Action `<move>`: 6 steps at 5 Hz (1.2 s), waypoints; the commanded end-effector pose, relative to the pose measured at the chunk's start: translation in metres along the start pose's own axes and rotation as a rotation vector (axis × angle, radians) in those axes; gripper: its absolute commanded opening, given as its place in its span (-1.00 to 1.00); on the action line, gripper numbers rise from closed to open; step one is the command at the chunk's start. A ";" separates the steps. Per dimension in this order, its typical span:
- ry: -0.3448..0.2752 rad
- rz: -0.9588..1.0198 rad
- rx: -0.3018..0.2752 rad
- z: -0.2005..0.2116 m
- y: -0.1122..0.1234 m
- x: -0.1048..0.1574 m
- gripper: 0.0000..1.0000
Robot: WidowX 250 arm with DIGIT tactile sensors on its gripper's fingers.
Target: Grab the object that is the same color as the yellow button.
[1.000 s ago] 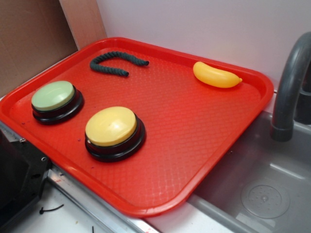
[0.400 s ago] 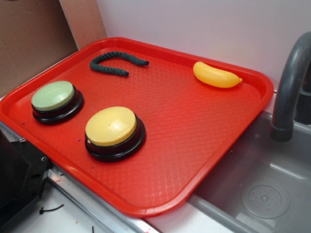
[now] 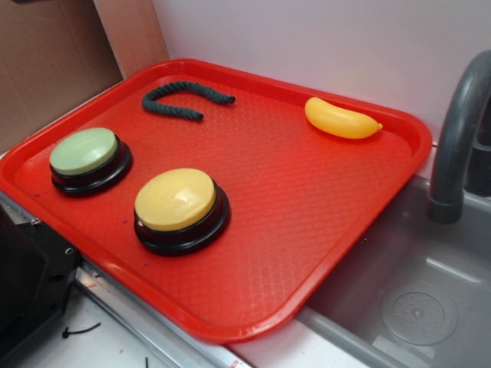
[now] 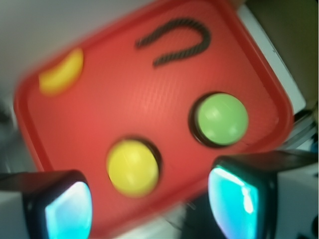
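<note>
red tray point(image 3: 360, 222): banana point(image 3: 341, 119) by far rim, gripper point(image 4: 149, 206) spread.

Place: I read this as a mock kitchen set in a lab | Evidence: grey sink basin point(image 3: 418, 307) with curved grey faucet point(image 3: 456, 138) | red plastic tray point(image 3: 307, 192) on the counter | plain white wall point(image 3: 345, 38), brown board point(image 3: 46, 61) propped behind

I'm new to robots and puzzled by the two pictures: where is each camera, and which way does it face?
Exterior: fixed beside the red tray, looking down at an angle; no robot part shows.
Wrist: on the arm, high above, looking down; the end effector shows open, its fingers at the bottom edge.
Shared: banana, yellow button, green button, rope.
</note>
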State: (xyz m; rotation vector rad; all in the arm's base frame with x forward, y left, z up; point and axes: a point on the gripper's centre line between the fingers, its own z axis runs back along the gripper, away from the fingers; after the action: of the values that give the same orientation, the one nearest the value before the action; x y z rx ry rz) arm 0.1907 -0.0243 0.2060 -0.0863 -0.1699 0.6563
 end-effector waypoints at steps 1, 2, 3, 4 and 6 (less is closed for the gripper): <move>-0.202 0.380 -0.073 -0.040 -0.046 0.025 1.00; -0.204 0.435 -0.038 -0.078 -0.076 0.044 1.00; -0.201 0.430 -0.014 -0.108 -0.096 0.056 1.00; -0.199 0.423 0.030 -0.134 -0.109 0.064 1.00; -0.196 0.416 0.108 -0.168 -0.116 0.076 1.00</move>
State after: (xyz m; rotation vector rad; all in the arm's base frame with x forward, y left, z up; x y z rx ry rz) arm 0.3369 -0.0825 0.0422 0.1069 -0.2446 1.0865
